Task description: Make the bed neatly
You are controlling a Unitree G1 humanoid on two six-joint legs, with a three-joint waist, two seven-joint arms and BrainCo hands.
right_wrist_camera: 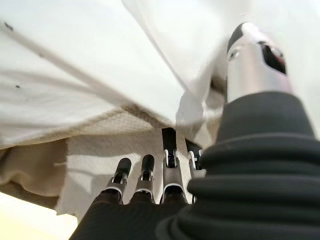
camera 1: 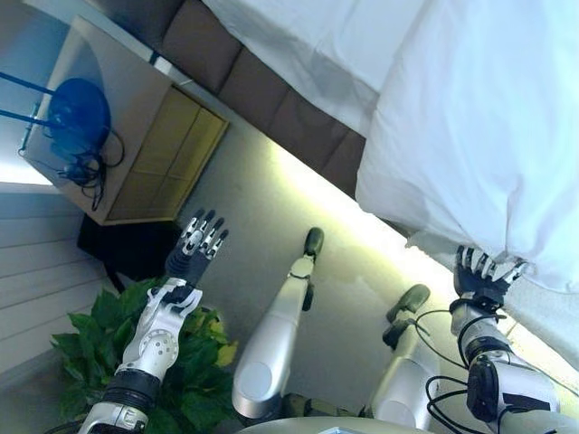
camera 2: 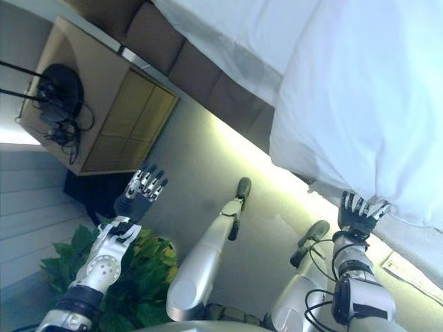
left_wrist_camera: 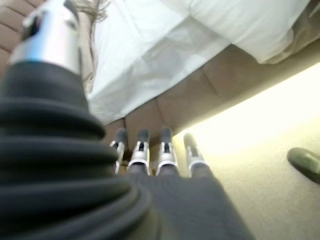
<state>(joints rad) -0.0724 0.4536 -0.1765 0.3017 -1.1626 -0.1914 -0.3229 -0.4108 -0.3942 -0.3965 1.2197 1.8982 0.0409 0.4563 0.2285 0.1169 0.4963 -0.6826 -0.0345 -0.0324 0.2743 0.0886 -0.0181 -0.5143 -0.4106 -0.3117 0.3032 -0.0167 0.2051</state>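
White duvet point(camera 1: 479, 117) lies rumpled on the bed w/ its edge hanging over the side. Beneath it a white sheet point(camera 1: 308, 45) drapes over the brown bed base point(camera 1: 271, 99). Duvet's hanging edge just above my right hand point(camera 1: 484, 276).

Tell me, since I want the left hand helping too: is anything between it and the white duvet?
Nothing visible. The left hand hangs open over bare floor, apart from the white duvet; only open floor lies between. The right hand is at the duvet's hanging edge.
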